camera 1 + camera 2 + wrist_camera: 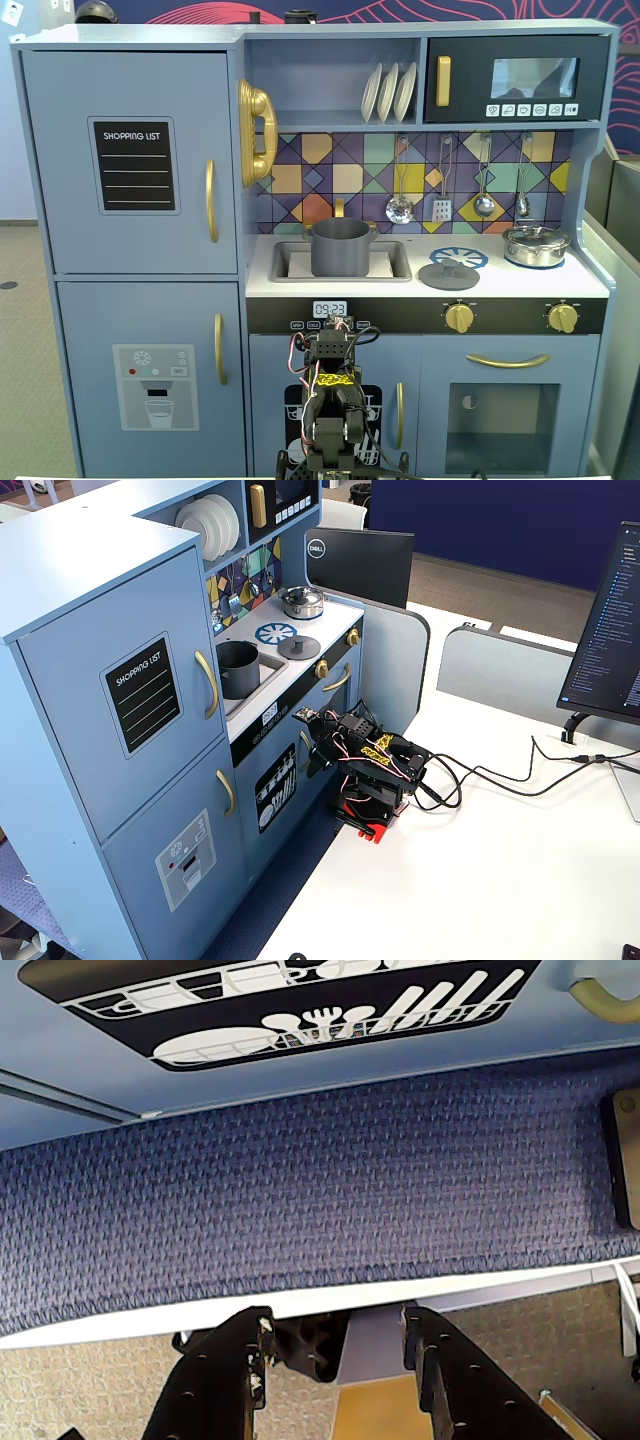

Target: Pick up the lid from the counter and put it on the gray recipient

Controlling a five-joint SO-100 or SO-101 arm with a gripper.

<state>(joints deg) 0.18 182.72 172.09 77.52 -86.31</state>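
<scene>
The dark-gray lid (448, 272) lies flat on the pale counter (590, 284), just in front of the printed blue burner ring; it also shows in the other fixed view (298, 647). The gray recipient (341, 247) stands upright in the sink cut-out, to the left of the lid, and shows there in the other fixed view too (237, 669). My arm (330, 400) is folded low in front of the toy kitchen, well below the counter. In the wrist view my gripper (336, 1320) is open and empty, over the white table edge and blue carpet.
A shiny silver pot with its lid (536, 245) stands on the right of the counter. Utensils (440, 185) hang above the counter. The arm's base sits on a white table (480, 880) with cables (500, 775). A Dell monitor (360, 565) stands beside the kitchen.
</scene>
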